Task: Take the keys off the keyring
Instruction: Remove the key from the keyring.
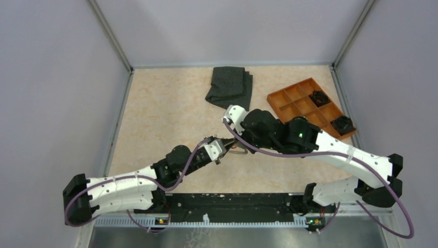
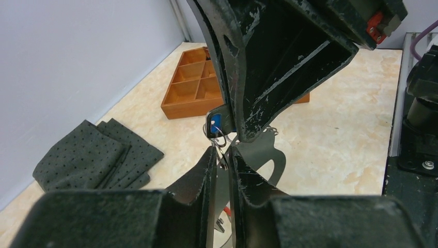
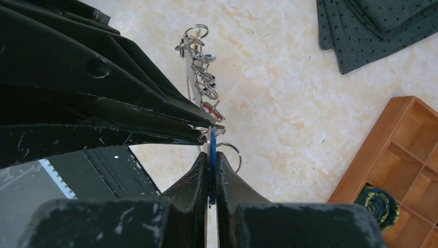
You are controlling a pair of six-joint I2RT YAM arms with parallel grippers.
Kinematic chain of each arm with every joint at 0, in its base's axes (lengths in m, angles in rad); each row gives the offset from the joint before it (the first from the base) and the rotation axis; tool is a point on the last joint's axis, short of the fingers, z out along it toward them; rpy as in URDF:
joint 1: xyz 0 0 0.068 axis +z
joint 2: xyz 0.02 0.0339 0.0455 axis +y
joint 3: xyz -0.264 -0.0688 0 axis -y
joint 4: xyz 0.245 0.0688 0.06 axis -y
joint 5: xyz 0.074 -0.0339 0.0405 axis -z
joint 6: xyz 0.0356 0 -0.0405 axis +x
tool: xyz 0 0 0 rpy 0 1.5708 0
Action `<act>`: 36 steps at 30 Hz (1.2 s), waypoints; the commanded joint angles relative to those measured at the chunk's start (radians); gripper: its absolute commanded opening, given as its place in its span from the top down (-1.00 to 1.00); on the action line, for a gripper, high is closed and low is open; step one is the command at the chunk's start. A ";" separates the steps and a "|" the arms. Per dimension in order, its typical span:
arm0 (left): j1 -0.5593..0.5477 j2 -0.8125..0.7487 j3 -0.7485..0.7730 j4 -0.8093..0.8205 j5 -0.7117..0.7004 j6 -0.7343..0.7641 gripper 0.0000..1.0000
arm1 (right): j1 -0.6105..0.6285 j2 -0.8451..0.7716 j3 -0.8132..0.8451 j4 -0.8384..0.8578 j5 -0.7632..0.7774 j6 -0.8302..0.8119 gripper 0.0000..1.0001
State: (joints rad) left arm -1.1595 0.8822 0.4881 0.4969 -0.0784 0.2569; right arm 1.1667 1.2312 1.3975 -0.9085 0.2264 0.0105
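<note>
Both grippers meet over the middle of the table. My right gripper (image 1: 239, 146) (image 3: 212, 155) is shut on a blue-headed key (image 3: 212, 140) (image 2: 216, 123), gripped flat between its pads. That key hangs on the keyring (image 3: 202, 77) (image 1: 238, 151), a pale band carrying a row of small metal rings and a red-headed key (image 3: 210, 107). My left gripper (image 1: 222, 150) (image 2: 223, 151) comes from the opposite side. Its jaws are nearly together on the keyring's thin wire ring (image 2: 221, 140). In the left wrist view the right fingers hang down from above, just over my left fingertips.
A folded dark grey cloth (image 1: 230, 85) (image 2: 93, 157) (image 3: 372, 26) lies at the back centre. An orange compartment tray (image 1: 289, 98) (image 2: 186, 103) (image 3: 392, 150) sits at the back right, with black clumps (image 1: 319, 96) in two compartments. Grey walls enclose three sides.
</note>
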 commanded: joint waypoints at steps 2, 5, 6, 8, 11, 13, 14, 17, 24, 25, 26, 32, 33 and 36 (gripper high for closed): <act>-0.003 0.007 0.038 0.033 -0.037 0.002 0.71 | -0.004 -0.018 0.072 0.039 -0.004 -0.004 1.00; -0.003 0.010 0.035 0.040 -0.057 0.000 1.00 | -0.005 -0.018 0.070 0.037 0.005 -0.003 1.00; -0.003 0.011 0.034 0.039 -0.058 0.001 1.00 | -0.004 -0.018 0.070 0.035 0.013 -0.002 1.00; -0.003 0.011 0.030 0.038 -0.057 0.001 1.00 | -0.004 -0.016 0.072 0.029 0.034 0.003 1.00; -0.003 0.000 0.015 0.048 -0.046 0.001 1.00 | -0.004 -0.005 0.080 0.001 0.078 0.008 1.00; -0.003 -0.013 0.004 0.054 -0.034 0.002 1.00 | -0.005 0.001 0.083 -0.021 0.118 0.008 1.00; -0.003 -0.026 -0.004 0.061 -0.027 0.002 1.00 | -0.006 0.002 0.083 -0.028 0.132 0.006 1.00; -0.003 -0.058 -0.026 0.076 -0.005 0.001 1.00 | -0.012 0.001 0.074 -0.042 0.142 0.008 1.00; -0.003 -0.105 -0.049 0.086 0.034 -0.008 1.00 | -0.019 0.001 0.040 -0.040 0.122 0.021 1.00; -0.003 -0.108 -0.052 0.088 0.036 -0.009 1.00 | -0.019 0.002 0.036 -0.037 0.119 0.021 1.00; -0.003 -0.110 -0.053 0.090 0.038 -0.010 1.00 | -0.019 0.002 0.034 -0.036 0.118 0.022 1.00; -0.003 -0.123 -0.065 0.106 0.028 -0.024 1.00 | -0.024 -0.001 0.022 -0.033 0.117 0.020 1.00; -0.003 -0.124 -0.067 0.110 0.023 -0.026 1.00 | -0.027 -0.001 0.019 -0.032 0.114 0.018 1.00; -0.003 -0.126 -0.073 0.121 0.004 -0.038 1.00 | -0.027 0.001 0.016 -0.028 0.102 0.012 1.00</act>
State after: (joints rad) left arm -1.1603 0.7868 0.4290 0.5331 -0.0723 0.2459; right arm 1.1664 1.2388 1.4189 -0.9348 0.2604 0.0280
